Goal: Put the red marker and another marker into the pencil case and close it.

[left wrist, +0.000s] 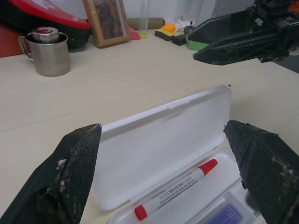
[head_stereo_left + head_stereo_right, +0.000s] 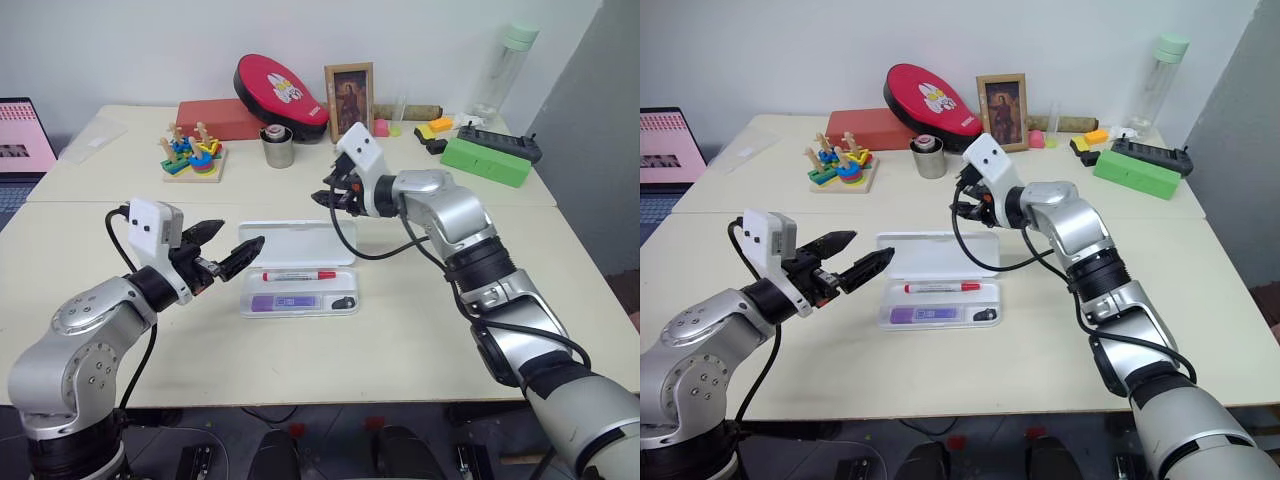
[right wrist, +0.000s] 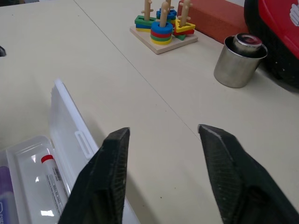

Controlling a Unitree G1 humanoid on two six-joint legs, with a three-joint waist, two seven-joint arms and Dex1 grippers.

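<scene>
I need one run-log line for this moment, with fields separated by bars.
white plastic pencil case: lid open | slim red-capped marker: in tray | stubby lilac marker: in tray | left gripper: open, empty | right gripper: open, empty, behind lid

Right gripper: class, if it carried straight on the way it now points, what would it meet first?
Probably the tabletop, ahead of the right gripper and below it; depth is hard to judge.

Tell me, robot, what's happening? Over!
Left gripper open, empty. Right gripper open, empty, behind the pencil case. Red marker and lilac marker inside, lid still open. Nothing in the way.
</scene>
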